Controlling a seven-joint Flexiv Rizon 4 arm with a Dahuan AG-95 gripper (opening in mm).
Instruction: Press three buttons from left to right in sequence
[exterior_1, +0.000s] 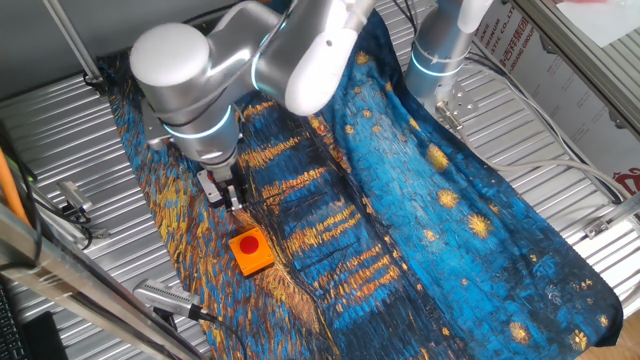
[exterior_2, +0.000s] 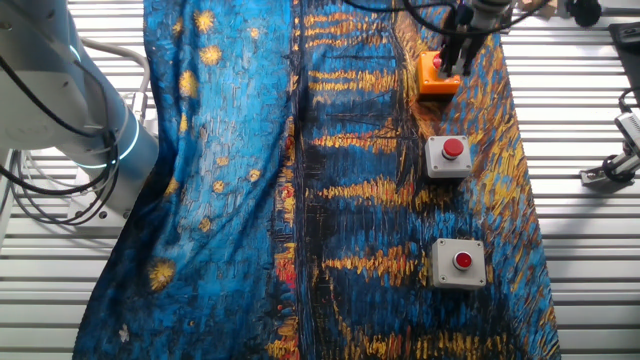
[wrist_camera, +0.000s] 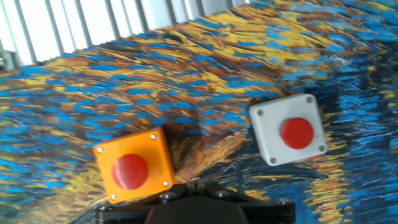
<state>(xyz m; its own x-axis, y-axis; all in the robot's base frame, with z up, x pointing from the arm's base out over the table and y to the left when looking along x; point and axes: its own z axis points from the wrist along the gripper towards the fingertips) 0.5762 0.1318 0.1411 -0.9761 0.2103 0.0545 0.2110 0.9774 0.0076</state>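
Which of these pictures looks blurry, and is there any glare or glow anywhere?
Hand view: softly blurred, though the orange button and a grey button are still readable. One fixed view: sharper, with a glowing blue ring on the arm. The other fixed view: crisp; the cloth shows no glare.

— Cloth (exterior_2: 330, 200): what finish?
— Woven-looking fabric, printed, softly creased, faint sheen.
— Button boxes?
— Smooth plastic: orange box (wrist_camera: 134, 166) satin; grey box (wrist_camera: 289, 129) matt; red caps glossy.
— Table (exterior_1: 560, 150)?
— Ribbed bare metal, dull shine.
— Arm (exterior_1: 250, 60)?
— Smooth silver-grey and white shells, semi-gloss.
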